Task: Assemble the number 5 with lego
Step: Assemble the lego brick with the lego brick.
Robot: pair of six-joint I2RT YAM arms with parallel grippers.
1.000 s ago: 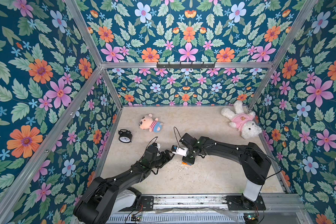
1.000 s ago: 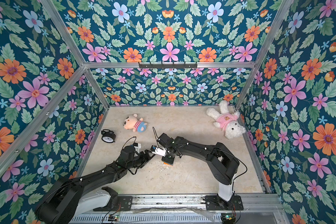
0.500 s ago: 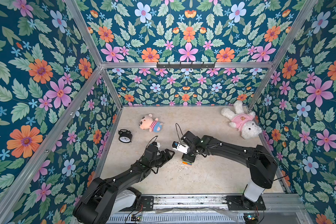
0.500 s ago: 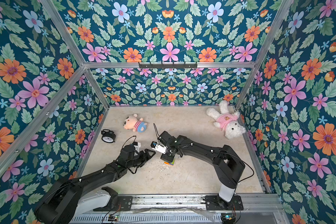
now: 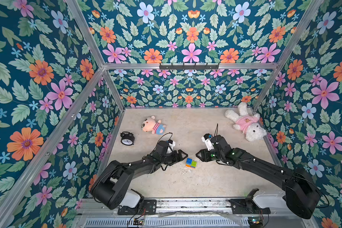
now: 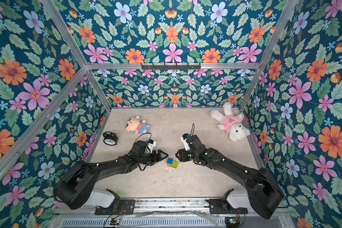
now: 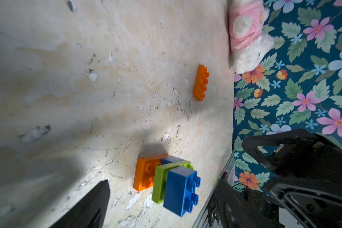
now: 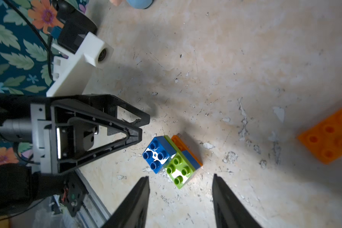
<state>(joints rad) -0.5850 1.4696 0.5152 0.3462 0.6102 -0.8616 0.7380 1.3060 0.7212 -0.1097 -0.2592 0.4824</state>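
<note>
A stack of lego (image 5: 191, 163) stands on the floor between both arms: orange at the bottom, then blue, lime-green (image 8: 179, 169), and a blue square (image 8: 157, 154) offset on top. It shows in both top views (image 6: 172, 163). My left gripper (image 5: 184, 155) is open, its tips just left of the stack (image 7: 178, 183) and not touching it. My right gripper (image 5: 198, 156) is open too, just right of the stack, with the fingers (image 8: 144, 183) short of the bricks. A loose orange brick (image 7: 201, 83) lies flat further right (image 8: 332, 136); neither top view shows it.
A black alarm clock (image 5: 127, 138) stands near the left wall. A small plush doll (image 5: 153, 126) lies behind the left arm. A white plush in a pink shirt (image 5: 245, 124) lies in the back right corner. Floral walls close in three sides.
My right gripper has let go of the stack and drawn back to the right, so the bricks now show. My left gripper has opened wider and moved right, closer to the stack.
</note>
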